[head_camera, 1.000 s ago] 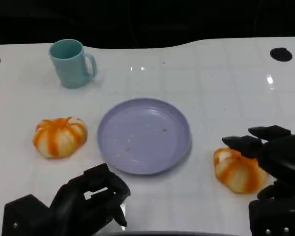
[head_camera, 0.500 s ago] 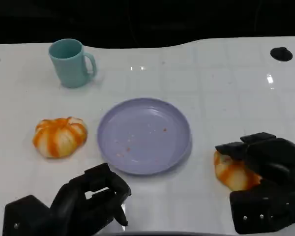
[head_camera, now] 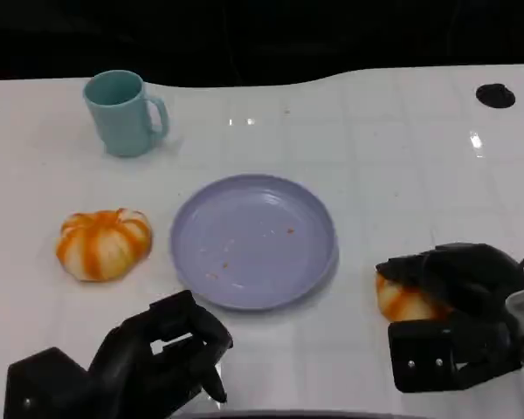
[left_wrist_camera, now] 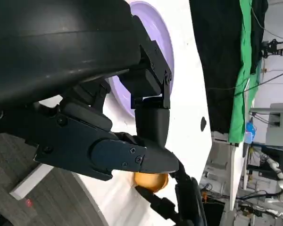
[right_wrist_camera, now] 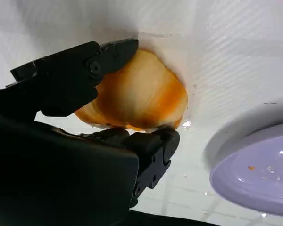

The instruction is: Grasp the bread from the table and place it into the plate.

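The robot's right hand (head_camera: 450,301) closes around an orange-striped bread roll (head_camera: 404,299) on the white table (head_camera: 402,157), just right of the lavender plate (head_camera: 253,240); the right wrist view shows black fingers (right_wrist_camera: 80,75) wrapped over and under the roll. The left hand (head_camera: 153,358) rests curled and clenched on nothing near the plate's front edge. The grasp step appears under way; next the fingers close further.
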Motion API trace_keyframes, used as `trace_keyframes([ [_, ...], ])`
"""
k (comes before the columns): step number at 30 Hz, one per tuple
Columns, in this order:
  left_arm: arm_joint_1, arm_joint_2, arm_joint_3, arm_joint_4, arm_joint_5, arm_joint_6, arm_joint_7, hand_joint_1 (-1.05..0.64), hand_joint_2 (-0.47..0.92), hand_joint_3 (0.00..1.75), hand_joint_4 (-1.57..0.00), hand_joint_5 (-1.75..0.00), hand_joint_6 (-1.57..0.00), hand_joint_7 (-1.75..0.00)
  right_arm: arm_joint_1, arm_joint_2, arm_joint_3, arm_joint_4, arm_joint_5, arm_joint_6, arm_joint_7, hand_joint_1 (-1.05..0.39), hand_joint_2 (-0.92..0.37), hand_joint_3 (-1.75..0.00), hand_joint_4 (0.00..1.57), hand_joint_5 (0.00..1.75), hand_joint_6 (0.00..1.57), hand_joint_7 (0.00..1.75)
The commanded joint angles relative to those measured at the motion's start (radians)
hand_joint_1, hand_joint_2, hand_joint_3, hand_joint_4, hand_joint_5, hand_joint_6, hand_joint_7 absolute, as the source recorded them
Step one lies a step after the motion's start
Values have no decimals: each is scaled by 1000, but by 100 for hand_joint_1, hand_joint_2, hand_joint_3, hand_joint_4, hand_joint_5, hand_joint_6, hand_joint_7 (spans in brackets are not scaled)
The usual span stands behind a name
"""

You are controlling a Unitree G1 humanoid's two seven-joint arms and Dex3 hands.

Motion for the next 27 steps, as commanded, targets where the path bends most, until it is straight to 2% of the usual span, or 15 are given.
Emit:
trace_keyframes([
  [1, 8, 10, 6, -11, -2, -6, 5, -75, 92, 23, -83, -163, -76, -137, -30, 8, 34, 86, -31, 50, -23, -26, -92, -4, 63, 14, 75, 7],
  [5, 11, 10, 5, -18, -2, -2, 8, -74, 92, 23, -83, -162, -76, -137, -64, 15, 80, 149, -60, 47, -69, -27, -92, -6, 78, 17, 90, 10],
  [8, 16, 11, 3, -28, -1, 3, 9, -74, 92, 24, -82, -162, -75, -137, -81, 21, 112, 220, -101, 20, -217, -29, -92, -5, 99, 27, 104, 11],
  [10, 18, 11, 3, -32, 0, 4, 10, -73, 92, 24, -82, -162, -75, -137, -88, 26, 126, 275, -122, -11, -358, -28, -92, -4, 96, 61, 113, 6],
  [11, 19, 11, 2, -34, 2, 4, 11, -73, 92, 24, -82, -163, -75, -137, -97, 30, 136, 308, -136, -21, -425, -28, -92, -5, 88, 108, 117, 4],
  [12, 21, 11, 2, -36, 1, 3, 10, -73, 92, 25, -82, -163, -75, -137, -107, 33, 145, 335, -148, -26, -472, -27, -92, -8, 82, 141, 120, 5],
  [14, 23, 12, 2, -40, 1, 4, 10, -72, 92, 25, -81, -163, -74, -137, -130, 35, 165, 378, -167, -32, -533, -25, -92, -15, 83, 167, 128, 8],
  [15, 23, 12, 1, -42, 0, 7, 10, -72, 92, 25, -81, -163, -74, -138, -138, 34, 171, 393, -171, -40, -560, -24, -92, -16, 83, 171, 130, 9],
  [16, 24, 12, 0, -46, 0, 10, 12, -71, 92, 26, -81, -163, -73, -138, -146, 33, 175, 406, -172, -51, -590, -24, -92, -15, 83, 173, 122, 33],
  [17, 25, 11, 0, -48, 0, 12, 13, -71, 92, 26, -81, -164, -73, -138, -152, 32, 177, 416, -172, -60, -611, -24, -92, -14, 84, 174, 99, 84],
  [19, 27, 10, -1, -52, 1, 11, 14, -70, 92, 26, -80, -164, -72, -139, -162, 31, 178, 430, -167, -78, -653, -25, -92, -14, 85, 174, 84, 115],
  [21, 27, 10, -2, -55, 2, 14, 15, -69, 92, 26, -79, -165, -71, -140, -167, 31, 171, 437, -152, -102, -692, -26, -91, -10, 87, 175, 82, 118],
  [24, 25, 13, -4, -59, 5, 21, 18, -69, 92, 27, -77, -167, -70, -141, -168, 31, 158, 440, -131, -147, -762, -28, -92, -8, 86, 175, 90, 98],
  [25, 24, 14, -4, -59, 4, 20, 18, -68, 92, 28, -77, -167, -69, -141, -168, 33, 150, 442, -120, -166, -783, -28, -92, -10, 86, 175, 87, 110],
  [27, 22, 13, -3, -61, 0, 25, 18, -67, 92, 28, -76, -169, -68, -142, -169, 39, 133, 447, -91, -210, -825, -29, -92, -9, 87, 175, 87, 112],
])
